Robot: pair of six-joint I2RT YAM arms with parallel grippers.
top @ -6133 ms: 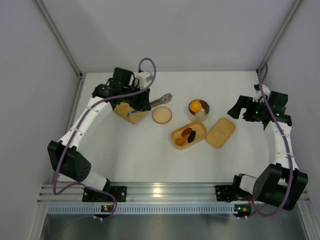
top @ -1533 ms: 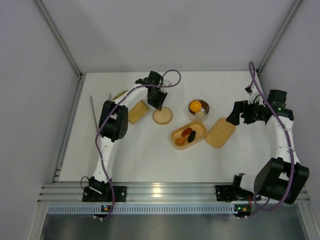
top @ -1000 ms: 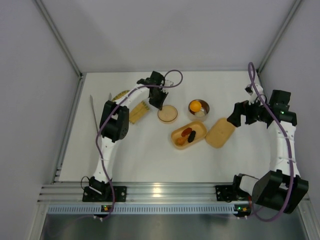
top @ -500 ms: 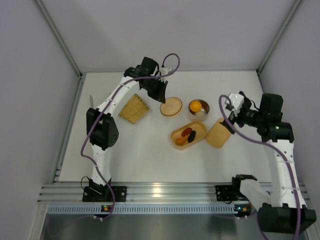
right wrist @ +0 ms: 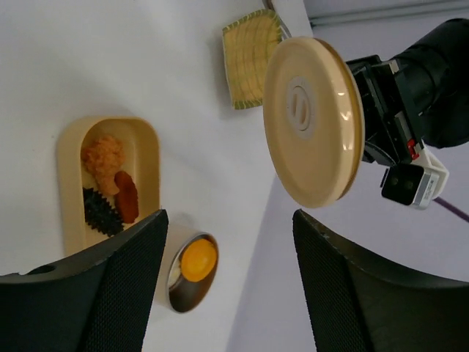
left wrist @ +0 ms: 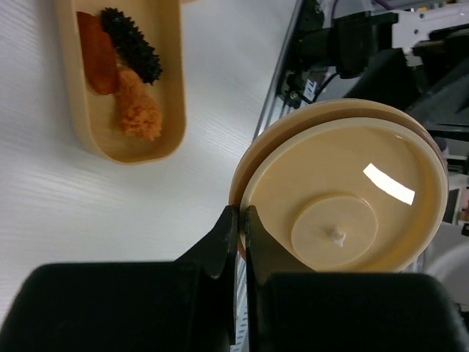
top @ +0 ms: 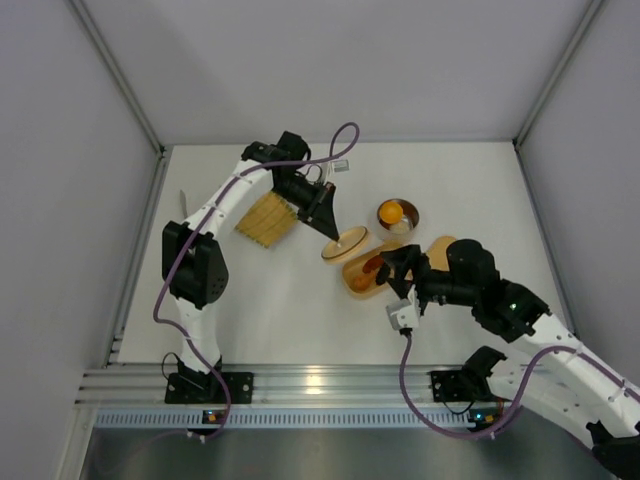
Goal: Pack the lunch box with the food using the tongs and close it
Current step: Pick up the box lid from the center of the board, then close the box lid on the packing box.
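my left gripper (left wrist: 238, 220) is pinched tight on the rim of the round tan lid (left wrist: 344, 183), which has just come up off the table and hangs tilted beside the lunch box (left wrist: 174, 110). my right gripper (right wrist: 227, 227) is spread wide and empty, and it has swung in from the far right toward the box. the food (left wrist: 121, 70) lies inside (three pieces). the oblong lid (top: 440, 246) waits alongside and the tongs (top: 183, 199) lie far left, so i judge closing is not near.

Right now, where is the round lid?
In the top view, the lid is mid-table, pinched in the left claw, just left of the lunch box.
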